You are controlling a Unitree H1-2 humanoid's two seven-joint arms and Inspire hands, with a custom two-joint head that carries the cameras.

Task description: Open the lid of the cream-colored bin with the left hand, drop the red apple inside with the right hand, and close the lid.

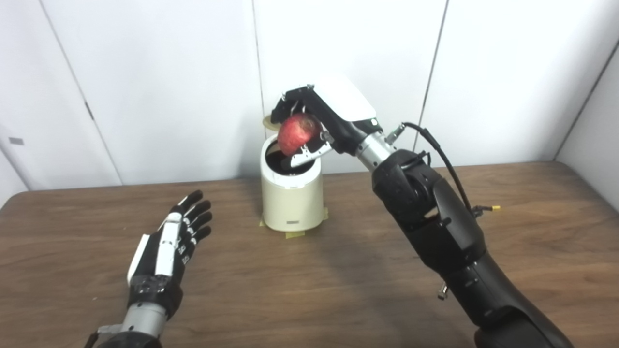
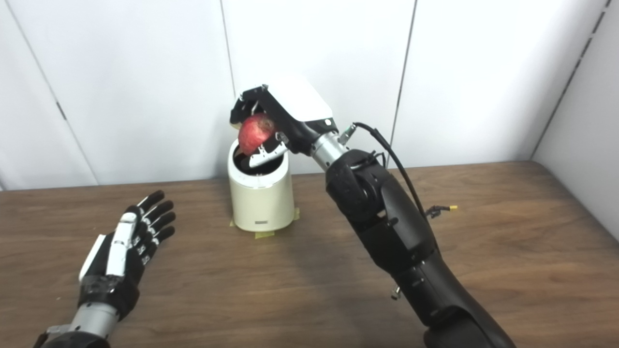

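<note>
My right hand (image 1: 319, 121) grips the apple (image 1: 298, 134) just above the open bin (image 1: 291, 203); my left hand (image 1: 167, 246) waits open.

No text can be read — the small label low on the bin (image 1: 291, 223) is blurred.

The bin's (image 1: 292, 198) dark mouth stood open, but the right hand (image 1: 314, 123) and its apple (image 1: 297, 134) hung directly over it, blocking the way in from above. The left hand (image 1: 169, 241) hovered well clear above the tabletop (image 1: 338, 280), with bare wood between it and the bin.
</note>
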